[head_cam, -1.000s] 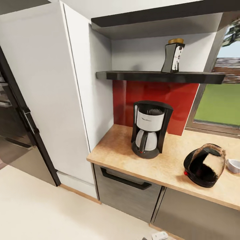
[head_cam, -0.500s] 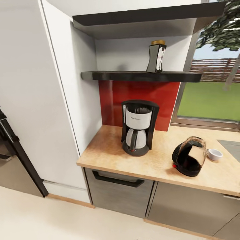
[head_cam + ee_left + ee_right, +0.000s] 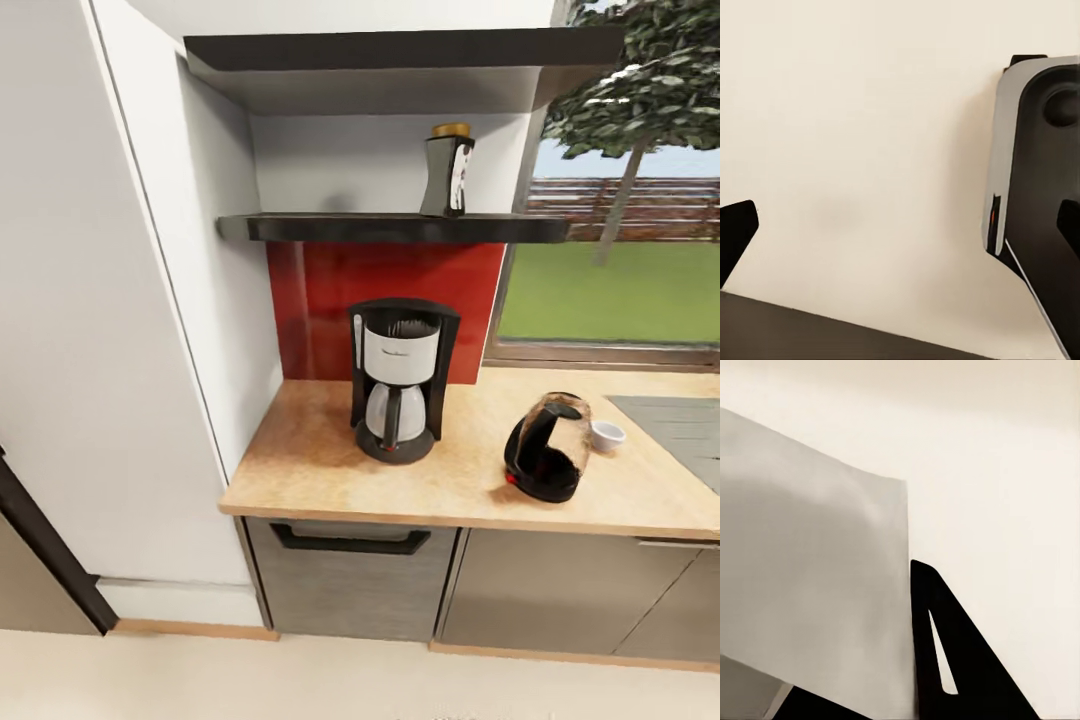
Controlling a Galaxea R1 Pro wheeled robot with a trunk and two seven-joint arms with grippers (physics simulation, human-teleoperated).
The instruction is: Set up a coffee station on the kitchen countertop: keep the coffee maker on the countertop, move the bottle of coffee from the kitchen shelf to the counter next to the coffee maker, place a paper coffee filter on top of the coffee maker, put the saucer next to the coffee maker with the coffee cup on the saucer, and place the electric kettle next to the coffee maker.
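Coffee maker point(image 3: 398, 379) stands on the beige speckled tabletop point(image 3: 300, 470) against the red backsplash point(image 3: 320, 300), already where the station belongs. Black body, silver-white panel, glass carafe. Bottle of coffee point(image 3: 447, 171), dark and waisted with an amber lid, sits on the glossy black kitchen shelf point(image 3: 330, 228) above, not yet brought down. Electric kettle point(image 3: 546, 447), rounded dark translucent glass, rests right of the maker, well apart; small white coffee cup point(image 3: 606, 434) just behind it. Left and right tool: open or clenched, cannot tell.
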